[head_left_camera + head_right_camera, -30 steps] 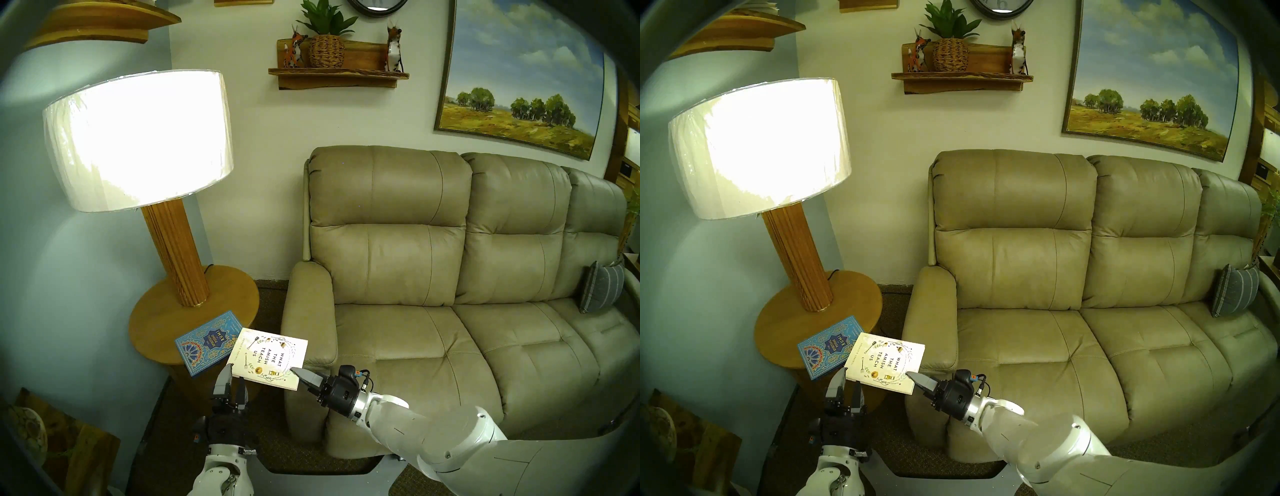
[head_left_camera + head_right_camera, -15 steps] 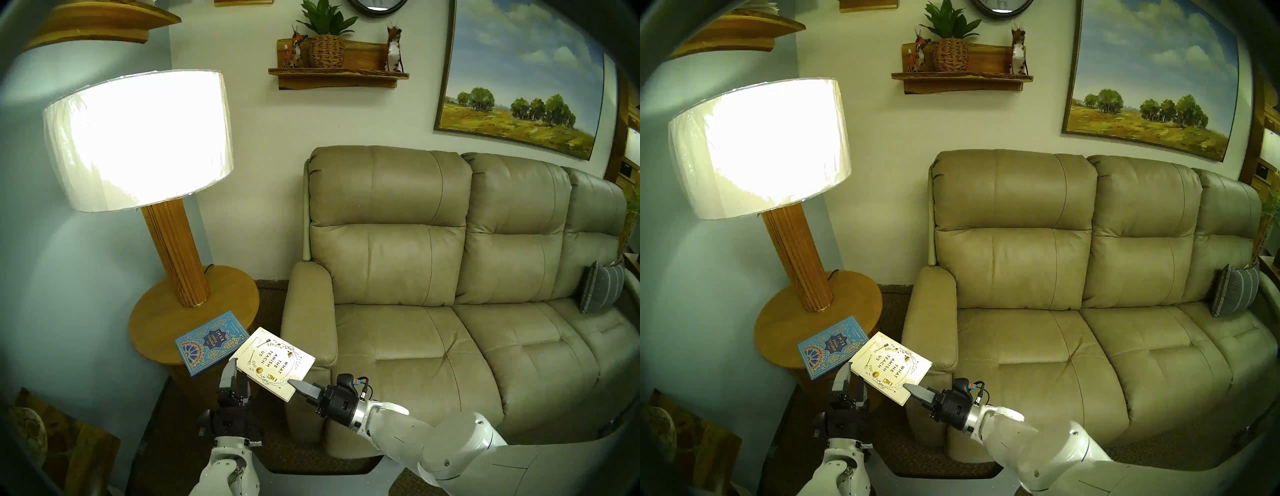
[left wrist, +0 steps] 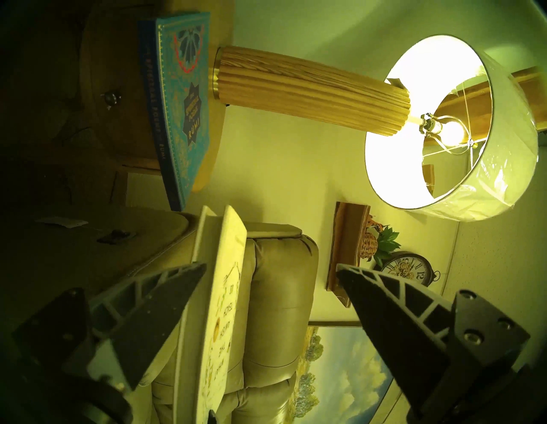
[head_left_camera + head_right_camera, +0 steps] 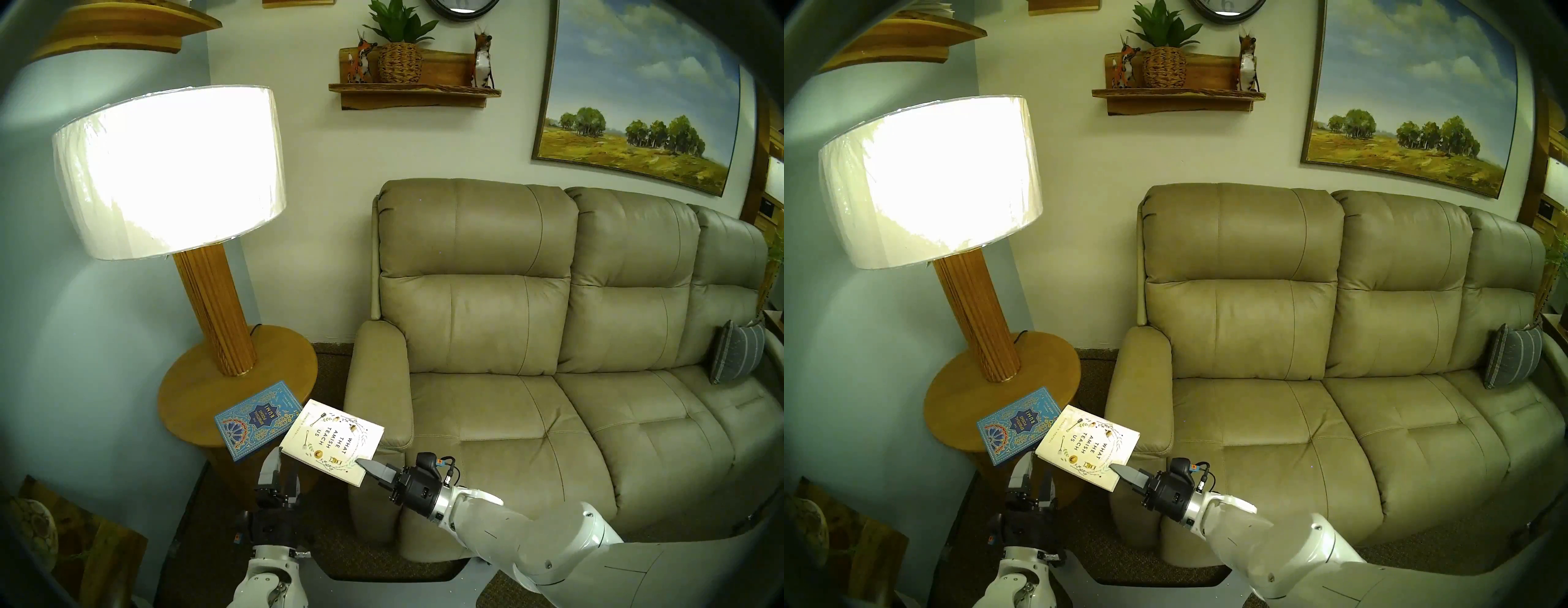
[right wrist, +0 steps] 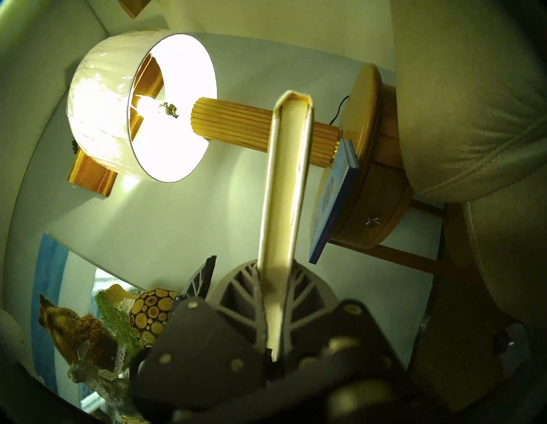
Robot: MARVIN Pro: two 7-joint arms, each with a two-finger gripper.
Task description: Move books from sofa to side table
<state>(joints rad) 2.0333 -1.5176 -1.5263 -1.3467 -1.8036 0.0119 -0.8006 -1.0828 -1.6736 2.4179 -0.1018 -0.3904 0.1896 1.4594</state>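
Observation:
The white book (image 4: pixel 335 439) hangs in the air between the side table (image 4: pixel 199 382) and the sofa (image 4: pixel 509 403) armrest, roughly level. My right gripper (image 4: pixel 365 465) is shut on its near right corner; the right wrist view shows the book (image 5: pixel 284 207) edge-on between the fingers. My left gripper (image 4: pixel 284 467) is open at the book's near left corner. In the left wrist view the book (image 3: pixel 225 296) runs between the fingers, close to one of them. The turquoise book (image 4: pixel 259 418) lies on the side table, overhanging its front edge.
A lit lamp (image 4: pixel 169 170) with a thick wooden stem (image 4: pixel 220 314) stands at the back of the side table. Wall shelves (image 4: pixel 413 91) with a plant and figures hang above. A grey cushion (image 4: pixel 736 356) lies at the sofa's far right. A narrow floor gap separates table and sofa.
The white book turned clockwise, then swung partly back and a little left. My left gripper rose toward the book's corner, then dropped back down and left, staying open.

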